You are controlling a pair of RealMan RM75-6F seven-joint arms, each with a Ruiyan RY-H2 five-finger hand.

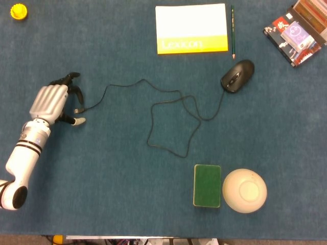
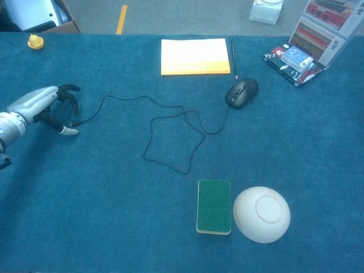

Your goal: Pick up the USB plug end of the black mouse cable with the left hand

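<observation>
The black mouse (image 1: 237,75) (image 2: 242,92) lies at the back right. Its thin black cable (image 1: 173,109) (image 2: 170,136) loops across the middle of the cloth and runs left to the USB plug (image 1: 78,109) (image 2: 73,122), which lies flat on the table. My left hand (image 1: 50,101) (image 2: 35,104) sits just left of the plug, its dark fingers (image 1: 74,88) arched above the plug and its thumb (image 1: 77,121) stretched out below. A gap shows on both sides of the plug, so nothing is gripped. My right hand appears in neither view.
A white and yellow notebook (image 1: 191,28) and a green pencil (image 1: 232,30) lie at the back. A green sponge (image 1: 207,185) and an upturned white bowl (image 1: 244,190) sit front right. Boxed books (image 1: 297,29) are at the far right corner, a yellow cap (image 1: 18,10) far left.
</observation>
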